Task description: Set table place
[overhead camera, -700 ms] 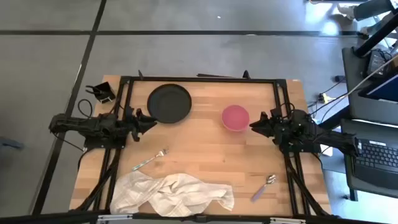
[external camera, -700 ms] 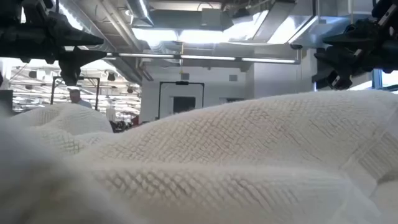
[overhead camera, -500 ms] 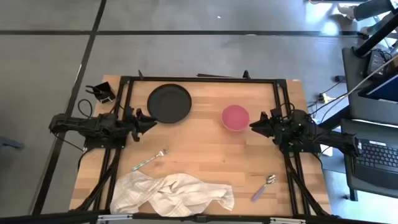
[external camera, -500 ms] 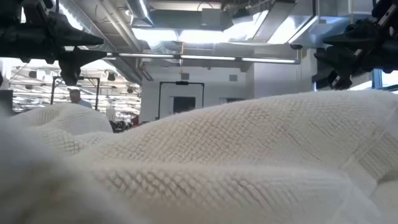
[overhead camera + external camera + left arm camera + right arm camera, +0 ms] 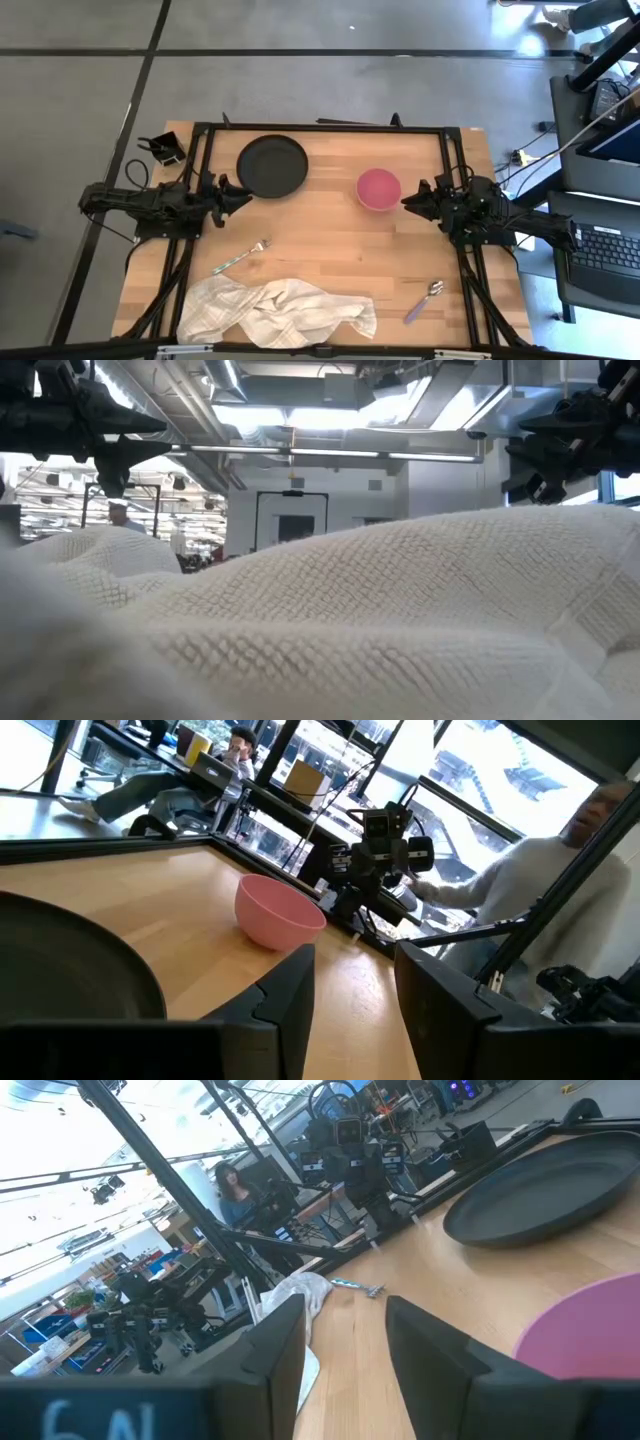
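Along the table's (image 5: 330,235) near edge, crumpled white cloth (image 5: 280,310) between diagonal fork (image 5: 241,256) and spoon (image 5: 424,300); left gripper (image 5: 352,982) and right gripper (image 5: 343,1332) fingers apart.

1. Left arm: extended level from the left table edge toward the centre, held above the surface.
2. Left gripper (image 5: 243,193): pointing right, at the far-left part of the table; fingers (image 5: 285,995) parted, with a clear gap between them and nothing held.
3. Right arm: extended level from the right table edge toward the centre, raised off the surface.
4. Right gripper (image 5: 408,201): pointing left, at the right side of the table; fingers (image 5: 275,1342) spread apart, nothing between them.
5. Both grippers: facing each other across the table, well apart.
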